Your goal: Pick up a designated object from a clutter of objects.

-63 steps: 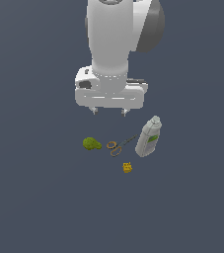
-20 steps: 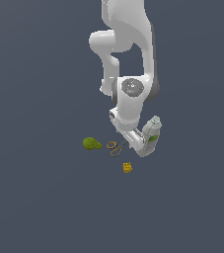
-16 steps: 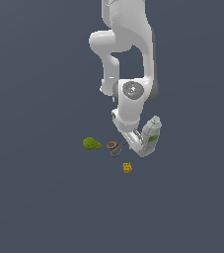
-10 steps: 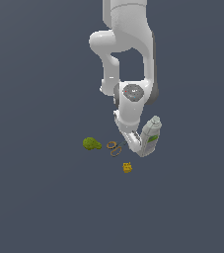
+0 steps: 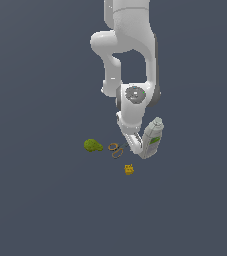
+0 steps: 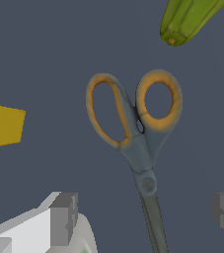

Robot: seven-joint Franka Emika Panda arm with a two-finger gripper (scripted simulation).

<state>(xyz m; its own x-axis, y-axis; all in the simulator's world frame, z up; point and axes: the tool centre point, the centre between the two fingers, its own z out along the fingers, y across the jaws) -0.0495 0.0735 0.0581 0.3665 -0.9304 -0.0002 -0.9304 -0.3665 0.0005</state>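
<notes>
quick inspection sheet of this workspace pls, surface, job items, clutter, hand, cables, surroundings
surface: plain dark grey-blue floor, no marks seen.
job's things: scissors lying flat, blades closed, orange handle loops pointing away from the hand; not gripped.
clutter: green blob on the exterior view's left of the scissors; yellow block nearer the camera; grey-white bottle with green label on the exterior view's right, close beside the arm.
hand: low over the scissors, fingers apart on either side of the blades, open.
cables: nothing seen.
surroundings: nothing seen beyond the floor.
</notes>
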